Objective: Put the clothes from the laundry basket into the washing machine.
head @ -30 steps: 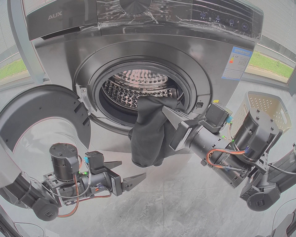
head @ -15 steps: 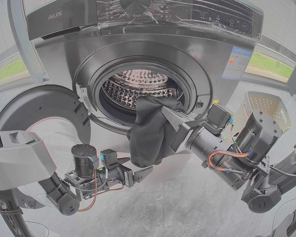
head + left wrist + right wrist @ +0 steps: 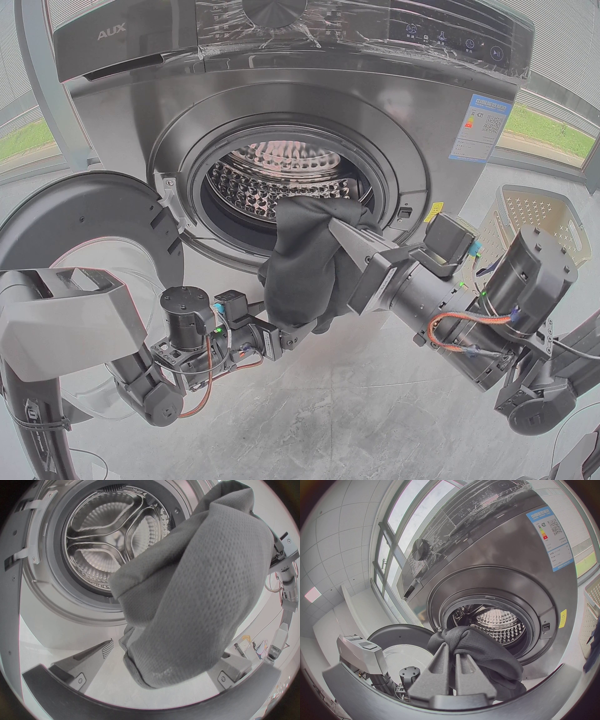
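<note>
- Beyond the machine's left side, a window strip [image 3: 25,137] is showing green grass outdoors.
- The round door [image 3: 87,219] is standing swung fully open to the left, with its clear pane facing the room.
- The left claw [image 3: 289,324] is hovering low over the floor, just in front of the machine. Its fingers are spread wide, and the garment's lower end is hanging between them. I cannot tell whether they are touching the cloth.
- The black garment [image 3: 306,262] is hanging from the right claw in front of the opening. Its top is held in front of the drum's mouth and the rest is drooping down outside, in front of the panel.
- The washing machine [image 3: 375,94] is standing dark grey and glossy, and its dimpled steel drum [image 3: 275,172] is catching the light.
- The right claw [image 3: 340,226] is pinching the garment's bunched top, its fingers closed narrow on the cloth at the lower right of the opening.
- A blue-edged label [image 3: 480,128] is sticking to the upper right of the front.
- The pale perforated laundry basket [image 3: 550,215] is sitting on the floor just right of the machine.
- The floor [image 3: 350,406] is lying grey, marbled and faintly shiny.
- In the right wrist view, tall windows [image 3: 403,517] are running beside a white tiled surface [image 3: 340,527].
</note>
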Controlling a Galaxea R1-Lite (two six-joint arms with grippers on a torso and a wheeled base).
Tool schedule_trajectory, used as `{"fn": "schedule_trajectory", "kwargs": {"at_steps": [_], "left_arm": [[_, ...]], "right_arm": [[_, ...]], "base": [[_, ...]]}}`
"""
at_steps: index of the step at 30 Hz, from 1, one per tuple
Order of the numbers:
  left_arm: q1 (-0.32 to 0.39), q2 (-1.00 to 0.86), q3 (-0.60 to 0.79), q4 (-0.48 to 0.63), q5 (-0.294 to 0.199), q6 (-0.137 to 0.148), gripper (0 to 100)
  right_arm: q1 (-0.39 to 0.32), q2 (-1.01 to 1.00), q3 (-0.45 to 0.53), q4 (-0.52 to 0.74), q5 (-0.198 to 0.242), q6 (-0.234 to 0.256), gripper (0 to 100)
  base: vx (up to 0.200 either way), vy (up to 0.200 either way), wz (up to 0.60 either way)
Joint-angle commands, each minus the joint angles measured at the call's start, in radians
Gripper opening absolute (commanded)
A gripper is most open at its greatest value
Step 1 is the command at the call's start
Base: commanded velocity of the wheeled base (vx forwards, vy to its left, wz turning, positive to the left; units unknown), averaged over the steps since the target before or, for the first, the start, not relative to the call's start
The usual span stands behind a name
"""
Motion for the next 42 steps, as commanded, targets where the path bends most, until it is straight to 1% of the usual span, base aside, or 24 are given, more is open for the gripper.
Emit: {"fn": "schedule_trajectory", "kwargs": {"at_steps": [1,3,4,13,14,18,21,22,23,24,26,30,35,39,40,42], "left_arm": [[-0.002,0.010,-0.004,-0.022,0.001,0.000,100],[-0.004,0.010,0.001,-0.040,0.001,0.001,100],[-0.005,0.010,0.001,-0.043,0.001,0.001,0],[-0.035,0.007,0.010,-0.062,0.000,0.004,0],[-0.051,0.001,0.035,-0.088,0.000,0.004,0],[-0.071,-0.022,0.091,-0.126,0.001,0.004,0],[-0.094,-0.079,0.179,-0.139,0.000,0.027,0],[-0.094,-0.080,0.182,-0.139,0.000,0.029,0],[-0.108,-0.116,0.228,-0.140,0.000,0.054,0],[-0.116,-0.131,0.248,-0.140,0.000,0.063,0],[-0.140,-0.178,0.285,-0.140,0.000,0.070,0],[-0.167,-0.263,0.320,-0.140,-0.002,0.063,0],[-0.154,-0.363,0.354,-0.140,-0.003,0.049,0],[-0.153,-0.430,0.377,-0.142,-0.003,0.041,0],[-0.153,-0.450,0.389,-0.142,-0.002,0.035,0],[-0.153,-0.485,0.412,-0.143,-0.003,0.014,0]], "right_arm": [[0.001,-0.002,0.002,0.000,0.000,0.000,0],[-0.001,-0.002,0.003,0.000,0.000,0.000,0],[0.001,-0.002,0.003,0.000,0.000,0.001,0],[-0.001,-0.001,0.005,0.000,0.000,0.001,0],[-0.002,0.002,0.005,0.000,0.000,0.001,0],[-0.011,0.007,0.005,0.001,0.000,0.001,0],[-0.022,0.016,0.005,0.003,0.002,0.001,0],[-0.022,0.016,0.005,0.003,0.002,0.001,0],[-0.028,0.021,0.005,0.003,0.003,0.001,0],[-0.030,0.021,0.006,0.004,0.005,0.001,0],[-0.030,0.028,0.009,0.004,0.005,0.001,0],[-0.028,0.035,0.037,0.003,0.009,-0.002,0],[-0.021,0.041,0.086,0.001,0.014,-0.002,0],[-0.018,0.042,0.097,0.000,0.016,0.000,0],[-0.016,0.041,0.101,0.000,0.016,0.000,0],[-0.016,0.041,0.112,0.000,0.016,0.001,0]], "base": [[0.000,0.000,0.00],[0.000,0.000,0.00],[0.000,0.000,0.00],[0.000,0.000,0.00],[0.000,0.000,0.00],[0.000,0.000,0.00],[0.000,0.000,0.00],[0.000,0.000,0.00],[0.000,0.000,0.00],[0.000,0.000,0.00],[0.000,0.000,0.00],[0.000,0.000,0.00],[0.000,0.000,0.00],[0.000,0.000,0.00],[0.000,0.000,0.00],[0.000,0.000,0.00]]}}
